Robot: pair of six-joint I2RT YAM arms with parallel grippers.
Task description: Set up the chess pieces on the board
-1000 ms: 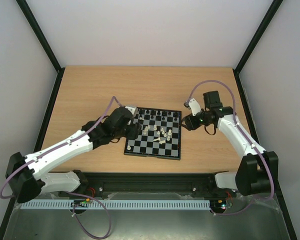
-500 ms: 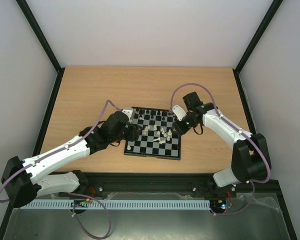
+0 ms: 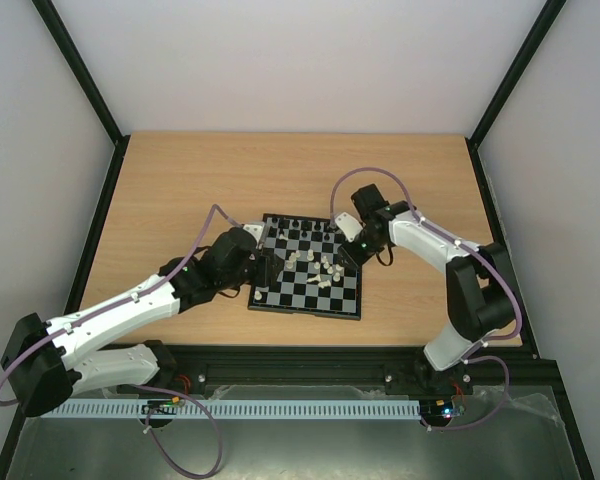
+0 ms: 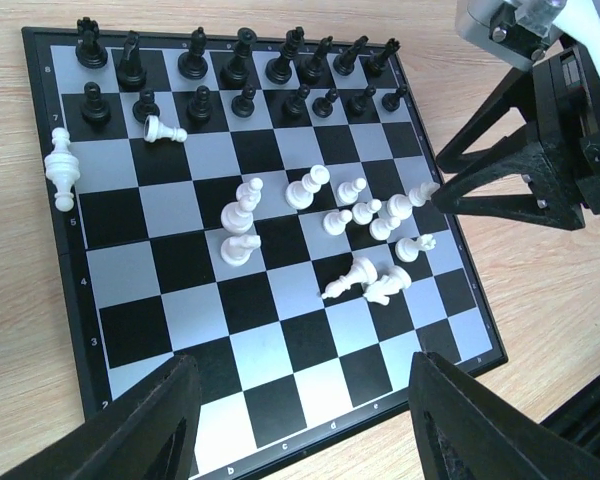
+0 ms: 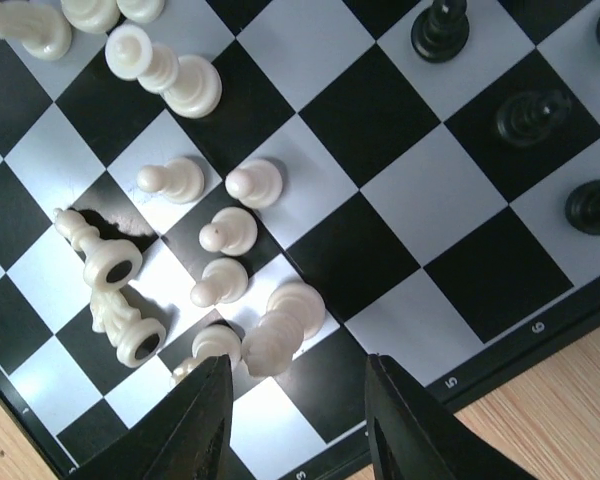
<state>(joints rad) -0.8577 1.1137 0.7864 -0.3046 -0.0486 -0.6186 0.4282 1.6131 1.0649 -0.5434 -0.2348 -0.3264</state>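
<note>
The board point(image 3: 305, 309) lies mid-table, also in the left wrist view point(image 4: 280, 340) and the right wrist view point(image 5: 410, 190). Black chess pieces point(image 4: 240, 70) stand in two rows at its far side. White chess pieces point(image 4: 360, 215) are bunched in the middle right, some lying down. Two more white ones lie at the left, one point(image 4: 60, 170) on the rim. My left gripper point(image 3: 263, 268) is open and empty over the board's near left edge point(image 4: 302, 370). My right gripper point(image 3: 346, 252) is open over the white cluster point(image 5: 295, 400), a leaning white piece point(image 5: 285, 325) just ahead of its fingers.
The right gripper's black fingers point(image 4: 450, 190) reach in over the board's right edge next to the white cluster. The wooden table point(image 3: 180, 190) is bordered by a black frame, with white walls behind.
My right gripper has swung left from beside the board's right edge to over the white cluster. My left gripper has shifted slightly towards the board's near left side.
</note>
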